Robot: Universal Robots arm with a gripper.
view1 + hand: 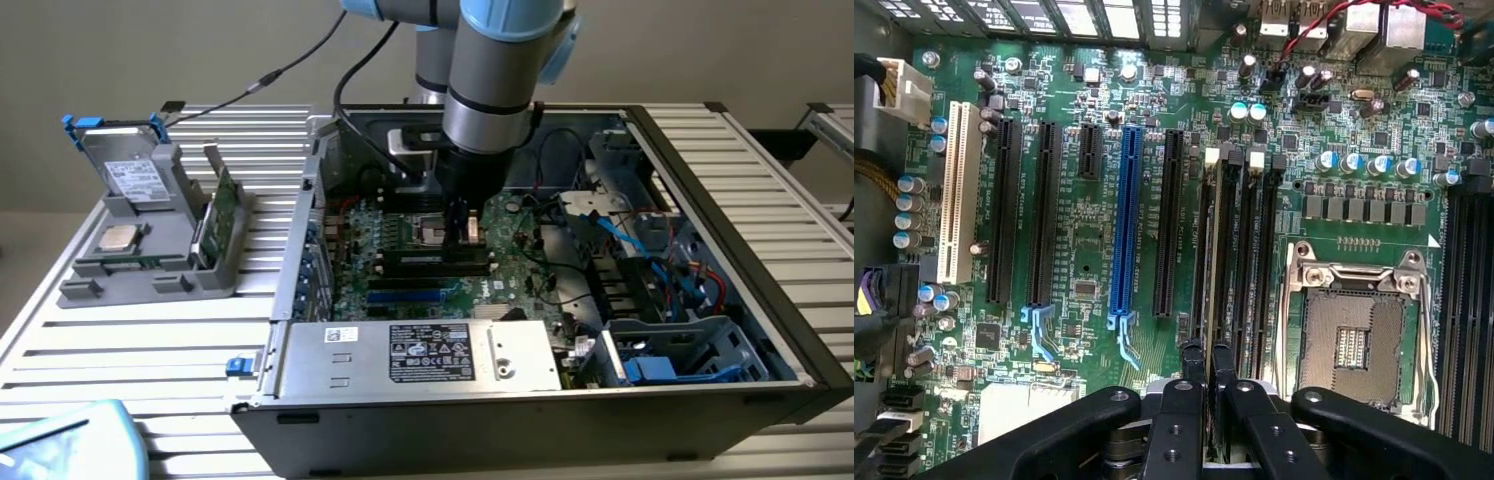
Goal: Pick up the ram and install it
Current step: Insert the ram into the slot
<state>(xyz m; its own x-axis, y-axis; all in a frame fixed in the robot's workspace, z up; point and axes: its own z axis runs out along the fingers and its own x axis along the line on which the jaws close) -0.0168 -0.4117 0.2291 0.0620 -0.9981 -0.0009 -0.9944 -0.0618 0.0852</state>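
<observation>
My gripper (1206, 375) hangs low over the motherboard (1086, 225) inside the open computer case (787, 330). Its two black fingers (1189, 395) stand nearly together, shut on the ram (1208, 250). The wrist view meets the ram edge-on, as a thin strip running away from the fingertips. It lies along the long black memory slots (1232, 250), whose white latches (1212, 156) sit at the far end. I cannot tell whether the ram touches a slot. In the exterior view the gripper (466, 235) stands upright above the board's middle, beside the CPU socket (434, 232).
The empty CPU socket (1354, 340) lies right beside the memory slots. Black and blue expansion slots (1124, 230) fill the board's other side. A silver power supply (427, 355) lines the case's front. A grey holder (147, 265) at the exterior view's left carries a drive and a green board (220, 215).
</observation>
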